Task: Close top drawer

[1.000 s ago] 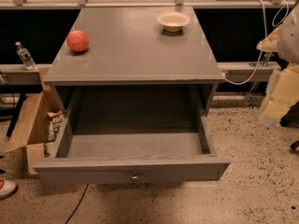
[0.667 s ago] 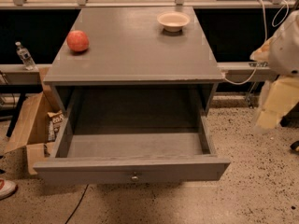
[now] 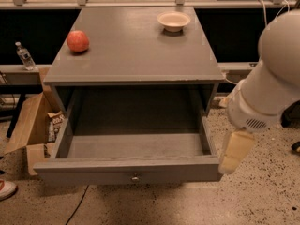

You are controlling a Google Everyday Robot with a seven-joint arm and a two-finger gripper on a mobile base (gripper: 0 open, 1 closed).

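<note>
The top drawer (image 3: pixel 93 170) of the grey cabinet stands pulled far out toward me, and its inside is bare. Its flat front has a small round metal knob (image 3: pixel 135 177) at the centre. My white arm (image 3: pixel 269 86) comes in from the right. The cream gripper (image 3: pixel 233 153) hangs from it, pointing down, right beside the drawer's front right corner. I cannot see whether it touches the drawer front.
On the cabinet top (image 3: pixel 136 55) sit a red apple (image 3: pixel 78 41) at the left and a small pale bowl (image 3: pixel 174 20) at the back. An open cardboard box (image 3: pixel 33 125) and a water bottle (image 3: pixel 24 55) are at the left. The floor is speckled.
My arm has swung in from the right edge, down and to the left, bringing the gripper next to the drawer's front right corner. The drawer has not moved.
</note>
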